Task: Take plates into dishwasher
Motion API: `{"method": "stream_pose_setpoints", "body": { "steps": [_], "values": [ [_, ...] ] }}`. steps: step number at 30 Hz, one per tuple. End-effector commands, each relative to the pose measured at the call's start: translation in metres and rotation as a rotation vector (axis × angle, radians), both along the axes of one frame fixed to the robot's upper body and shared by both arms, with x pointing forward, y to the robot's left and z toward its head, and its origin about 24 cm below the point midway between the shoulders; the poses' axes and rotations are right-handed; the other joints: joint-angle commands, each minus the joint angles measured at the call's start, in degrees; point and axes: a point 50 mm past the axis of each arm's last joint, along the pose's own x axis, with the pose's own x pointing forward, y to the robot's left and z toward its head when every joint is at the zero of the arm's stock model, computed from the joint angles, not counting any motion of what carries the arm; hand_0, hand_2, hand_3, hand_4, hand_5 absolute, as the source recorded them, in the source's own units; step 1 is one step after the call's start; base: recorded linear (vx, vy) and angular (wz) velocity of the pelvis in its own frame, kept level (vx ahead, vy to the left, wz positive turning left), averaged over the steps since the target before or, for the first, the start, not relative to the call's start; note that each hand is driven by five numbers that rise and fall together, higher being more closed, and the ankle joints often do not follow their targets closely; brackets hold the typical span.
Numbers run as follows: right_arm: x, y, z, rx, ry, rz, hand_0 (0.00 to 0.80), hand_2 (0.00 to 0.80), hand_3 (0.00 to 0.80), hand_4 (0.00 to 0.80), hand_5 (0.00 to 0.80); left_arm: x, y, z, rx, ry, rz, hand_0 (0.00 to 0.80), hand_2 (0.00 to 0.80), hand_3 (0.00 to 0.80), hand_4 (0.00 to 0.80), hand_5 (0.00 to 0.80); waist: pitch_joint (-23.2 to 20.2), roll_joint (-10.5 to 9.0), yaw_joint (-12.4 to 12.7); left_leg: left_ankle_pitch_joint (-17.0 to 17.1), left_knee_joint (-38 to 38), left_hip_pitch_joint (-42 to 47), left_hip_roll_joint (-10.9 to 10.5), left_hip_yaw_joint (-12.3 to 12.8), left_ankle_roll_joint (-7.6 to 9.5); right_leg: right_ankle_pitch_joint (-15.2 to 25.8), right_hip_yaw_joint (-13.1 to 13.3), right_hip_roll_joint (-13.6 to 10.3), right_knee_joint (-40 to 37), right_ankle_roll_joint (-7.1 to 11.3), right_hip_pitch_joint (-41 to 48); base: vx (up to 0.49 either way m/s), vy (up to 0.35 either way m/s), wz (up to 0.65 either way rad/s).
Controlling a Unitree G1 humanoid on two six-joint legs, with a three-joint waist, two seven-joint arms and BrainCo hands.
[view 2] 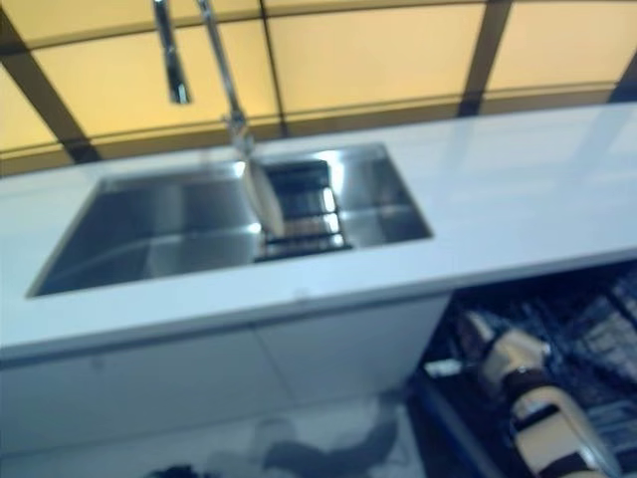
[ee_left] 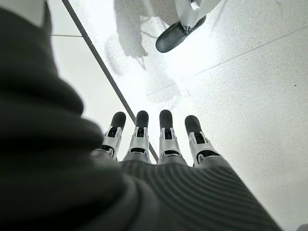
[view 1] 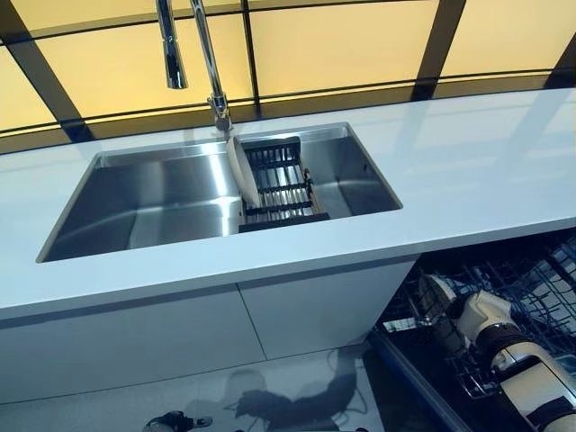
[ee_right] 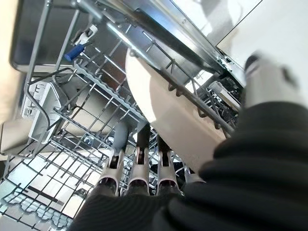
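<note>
A cream plate (ee_right: pixel 163 106) stands on edge among the wires of the dishwasher rack (ee_right: pixel 72 96). My right hand (ee_right: pixel 139 178) reaches into that rack under the counter, shown at lower right in the left eye view (view 1: pixel 447 310). Its fingers are straight, with the tips at the plate's lower edge and the thumb apart on the plate's other side. A second pale plate (view 1: pixel 241 171) leans upright in a black drying rack (view 1: pixel 279 184) inside the steel sink (view 1: pixel 153 193). My left hand (ee_left: pixel 163 139) hangs over the floor with straight fingers and holds nothing.
A tall chrome faucet (view 1: pixel 202 54) rises behind the sink. The white counter (view 1: pixel 477 171) runs over the open dishwasher (view 1: pixel 531 279). White cabinet fronts (view 1: pixel 180 333) sit below the sink. A blue clip (ee_right: pixel 74 52) sits on the rack wires.
</note>
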Motion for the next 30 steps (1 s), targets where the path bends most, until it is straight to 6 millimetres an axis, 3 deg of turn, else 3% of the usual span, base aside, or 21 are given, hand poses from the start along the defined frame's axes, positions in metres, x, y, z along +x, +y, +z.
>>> {"method": "stream_pose_setpoints", "body": {
  "steps": [1,8,13,19,30],
  "values": [
    [0.013,0.001,0.009,-0.025,-0.033,0.003,0.0,0.0,0.0,0.0,0.0,0.025,0.013,0.009,0.08,-0.02,-0.098,0.0,0.0,0.0,0.0,0.0,1.43,-3.09,2.09,-4.78,-0.16,3.42,0.35,-1.07,3.06,1.38,-0.35,-2.49,0.41,2.07,-2.52,0.0,0.0,0.0],
    [0.011,-0.003,0.011,-0.011,-0.065,0.007,0.0,0.0,0.0,0.0,0.0,0.023,0.014,0.009,0.09,-0.019,-0.098,0.0,0.0,0.0,0.0,0.0,1.56,-3.99,1.71,-4.82,-0.16,3.76,0.47,-0.79,3.11,1.43,-0.1,-2.34,0.49,2.18,-2.34,0.0,0.0,0.0],
    [0.012,-0.011,0.024,-0.003,-0.087,0.003,0.0,0.0,0.0,0.0,0.0,0.023,0.016,0.01,0.1,-0.02,-0.089,0.0,0.0,0.0,0.0,0.0,1.7,-4.96,1.01,-4.88,-0.16,4.02,0.53,-0.42,3.14,1.54,0.37,-2.01,0.48,2.17,-2.29,0.0,0.0,0.0],
    [0.003,-0.039,0.059,0.007,-0.155,-0.04,0.0,0.0,0.0,0.0,0.0,0.022,0.028,0.014,0.126,-0.023,-0.06,0.0,0.0,0.0,0.0,0.0,1.98,-6.62,-0.66,-4.79,-0.16,4.22,0.83,0.42,3.03,1.8,0.97,-1.56,0.69,2.41,-2.46,-0.002,-0.005,0.0],
    [-0.032,-0.1,0.156,0.049,-0.316,-0.14,0.0,0.0,0.0,0.0,0.0,0.017,0.047,0.021,0.17,-0.034,0.017,0.0,0.0,0.0,0.0,0.0,1.8,-9.53,-4.33,-4.97,-0.16,4.91,1.46,2.23,3.17,2.42,3.25,-0.08,0.89,2.52,-2.86,-0.001,-0.021,-0.08]
  ]
}}
